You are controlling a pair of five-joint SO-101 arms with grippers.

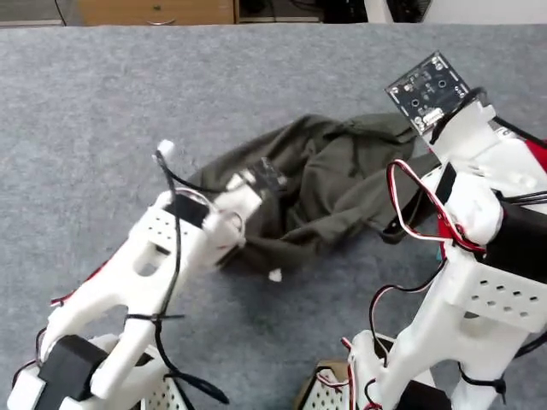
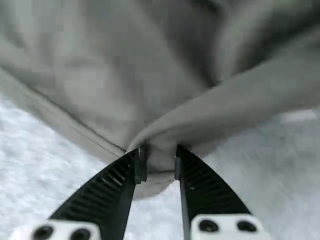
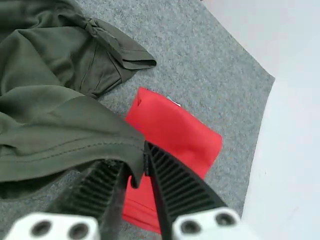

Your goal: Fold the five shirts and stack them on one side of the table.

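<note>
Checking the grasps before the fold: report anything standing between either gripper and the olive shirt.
Nothing visible does. The left gripper is shut on a fold of the olive shirt, the right gripper on its hem. A red cloth lies beyond the right gripper, not between it and the shirt.

Grey carpeted table under crumpled olive shirt and folded red garment

A pale wooden drawer front stands in the room behind.
</note>
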